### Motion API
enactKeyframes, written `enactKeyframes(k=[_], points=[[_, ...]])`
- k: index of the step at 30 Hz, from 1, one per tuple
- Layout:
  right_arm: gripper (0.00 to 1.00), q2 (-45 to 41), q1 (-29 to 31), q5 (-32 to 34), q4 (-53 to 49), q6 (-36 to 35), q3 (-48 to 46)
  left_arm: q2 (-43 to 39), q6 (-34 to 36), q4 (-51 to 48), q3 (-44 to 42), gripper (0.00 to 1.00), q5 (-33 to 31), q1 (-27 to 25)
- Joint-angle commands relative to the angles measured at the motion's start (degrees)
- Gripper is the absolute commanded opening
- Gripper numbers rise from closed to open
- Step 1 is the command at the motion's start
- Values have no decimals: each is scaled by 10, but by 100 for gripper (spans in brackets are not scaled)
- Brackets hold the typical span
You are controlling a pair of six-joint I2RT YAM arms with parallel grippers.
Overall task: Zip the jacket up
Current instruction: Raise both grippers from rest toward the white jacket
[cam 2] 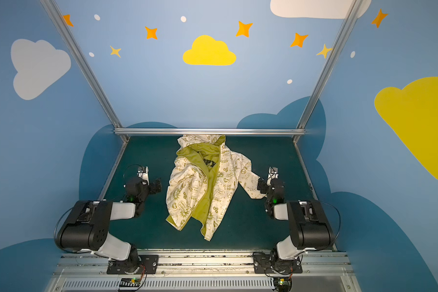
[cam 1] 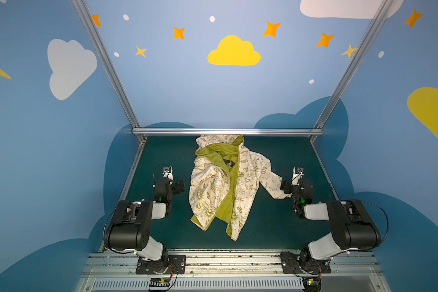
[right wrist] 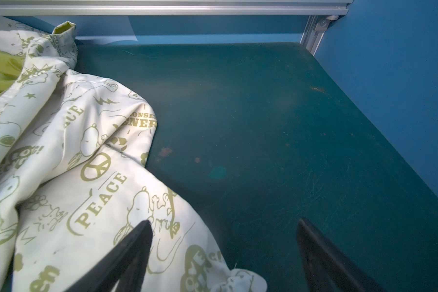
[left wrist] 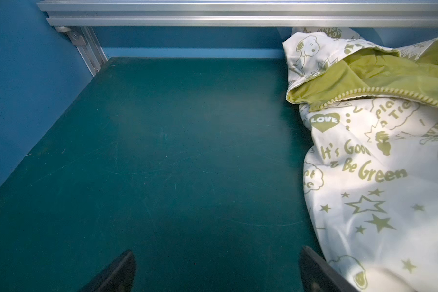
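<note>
Jacket: small cream hooded fabric jacket [cam 1: 223, 187] with olive-green doodles, crumpled on the dark green tabletop [left wrist: 162, 151], hood by the far rail [cam 1: 228, 131].
Zipper: we see the olive zipper [left wrist: 379, 94] parted, yellow-green lining [left wrist: 352, 75] exposed.
Left gripper [left wrist: 216, 255]: released, empty, beside the jacket.
Right gripper [right wrist: 224, 223]: released, empty, at a sleeve [right wrist: 137, 197].
Progress: we judge nothing zipped; all remains.

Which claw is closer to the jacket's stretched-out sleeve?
Right. The right claw hangs over the sleeve end; the left claw is across the jacket body, over bare mat.

The jacket [left wrist: 364, 177] is printed with "LOVE", "It's Good To Be Green" and "PEACE".
</note>
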Motion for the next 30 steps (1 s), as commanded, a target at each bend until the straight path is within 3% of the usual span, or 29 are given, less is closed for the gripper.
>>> enactKeyframes(k=[1, 28, 30], points=[[89, -9, -2, -7, -2, 8, 14, -8, -2, 15, 6, 100, -4, 0], [89, -13, -1, -3, 13, 5, 11, -10, -1, 23, 5, 100, -9, -2], [89, -65, 15, 21, -65, -5, 29, -43, 14, -9, 17, 100, -37, -16]])
